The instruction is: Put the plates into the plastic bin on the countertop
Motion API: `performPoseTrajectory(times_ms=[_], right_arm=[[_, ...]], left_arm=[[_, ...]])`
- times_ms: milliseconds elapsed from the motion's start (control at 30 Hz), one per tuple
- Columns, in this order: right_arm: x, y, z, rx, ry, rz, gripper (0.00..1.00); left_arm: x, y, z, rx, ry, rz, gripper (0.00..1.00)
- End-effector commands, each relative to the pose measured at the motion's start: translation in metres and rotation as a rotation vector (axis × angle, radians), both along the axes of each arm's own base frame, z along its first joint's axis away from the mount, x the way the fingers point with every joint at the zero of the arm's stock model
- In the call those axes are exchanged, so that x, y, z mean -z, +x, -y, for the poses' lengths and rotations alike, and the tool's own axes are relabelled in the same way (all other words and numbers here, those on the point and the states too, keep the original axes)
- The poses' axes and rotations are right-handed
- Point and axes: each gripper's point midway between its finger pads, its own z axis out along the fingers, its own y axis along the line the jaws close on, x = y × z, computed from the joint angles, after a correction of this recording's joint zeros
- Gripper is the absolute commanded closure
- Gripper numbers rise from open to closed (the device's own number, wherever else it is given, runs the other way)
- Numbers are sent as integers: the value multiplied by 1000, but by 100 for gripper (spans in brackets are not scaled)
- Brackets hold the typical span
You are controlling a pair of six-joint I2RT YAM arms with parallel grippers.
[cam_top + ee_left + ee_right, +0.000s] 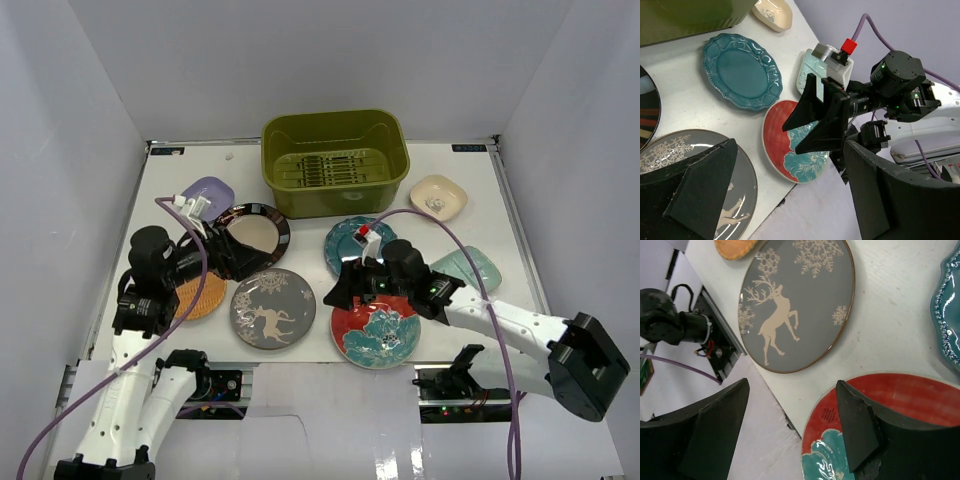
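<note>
The right gripper [345, 285] hung wide open with nothing in it, one finger over the rim of the red plate [900, 405], and the grey deer plate [795, 305] lay just beside it. The left gripper [240, 258] was spread open and empty too, high over the near edge of the black-rimmed cream plate [255, 228]. Those plates, along with the teal scalloped [350, 245], mint [470, 268], cream [438, 197], lavender [210, 190] and orange [203, 298] ones, lay on the white countertop [240, 165], outside the olive-green bin [335, 200] at its far edge.
</note>
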Motion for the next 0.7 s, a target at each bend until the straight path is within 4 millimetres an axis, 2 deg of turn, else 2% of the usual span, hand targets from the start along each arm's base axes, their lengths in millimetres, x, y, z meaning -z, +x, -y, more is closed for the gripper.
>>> performPoseTrajectory(times_ms=[0,33,167,433,567,667], right_arm=[[-19,22,-20,38,45,92,24],[-9,23,-22,40,18,73,25],[4,33,-25,71,-24,73,32],[28,42,-38,63,-57,32,32],[39,46,-46,62,-60,6,33],[50,45,-52,52,-55,-31,34]], left_arm=[[3,5,-5,-31,30,17,2],[4,4,-6,-36,35,22,2],[12,4,-8,-41,58,29,2],[36,12,-15,-89,97,11,2],[57,15,-22,-146,111,-23,2],[55,15,-23,-163,103,-10,2]])
